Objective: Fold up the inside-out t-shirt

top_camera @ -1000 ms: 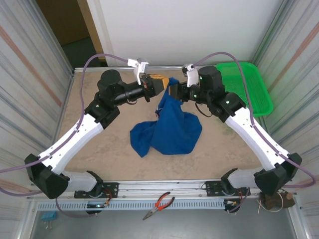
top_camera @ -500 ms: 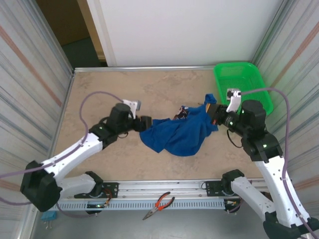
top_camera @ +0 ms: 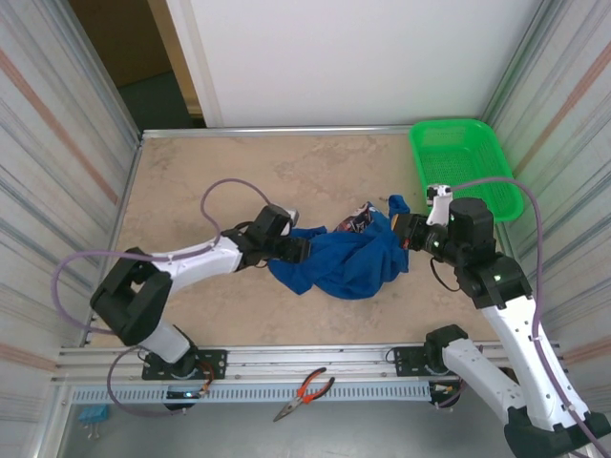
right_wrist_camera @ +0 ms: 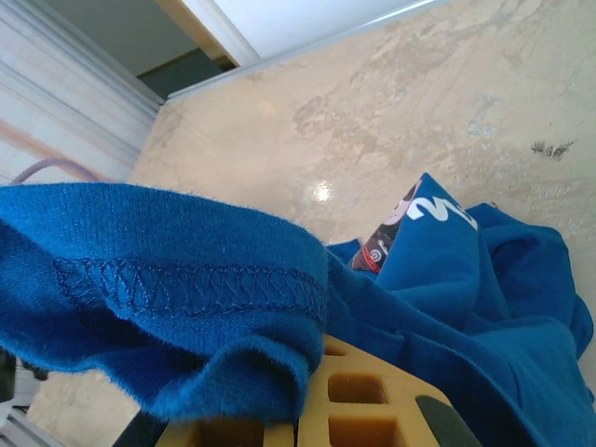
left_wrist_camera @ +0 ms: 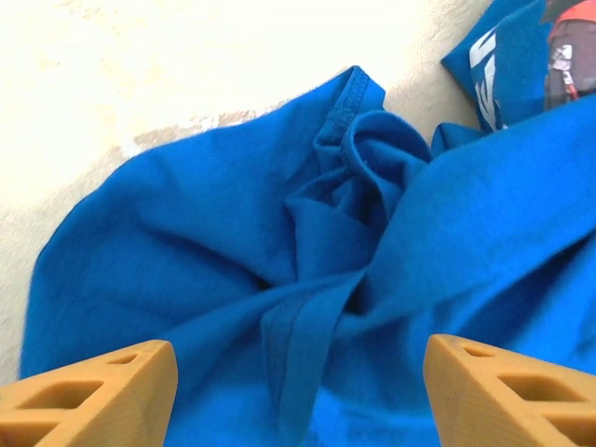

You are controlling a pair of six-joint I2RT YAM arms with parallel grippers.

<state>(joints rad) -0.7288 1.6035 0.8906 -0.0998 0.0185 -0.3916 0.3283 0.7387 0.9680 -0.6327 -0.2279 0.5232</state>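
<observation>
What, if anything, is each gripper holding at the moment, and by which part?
The right gripper is shut on the blue t-shirt, pinching a stitched hem edge. The left gripper hangs open over its crumpled folds, holding nothing.

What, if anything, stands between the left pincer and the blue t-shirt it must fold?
Nothing visible does. The left pincer hangs open directly over the crumpled t-shirt on the table, with only bare cloth beneath it. The right pincer is shut on a stitched hem at the other side.
</observation>
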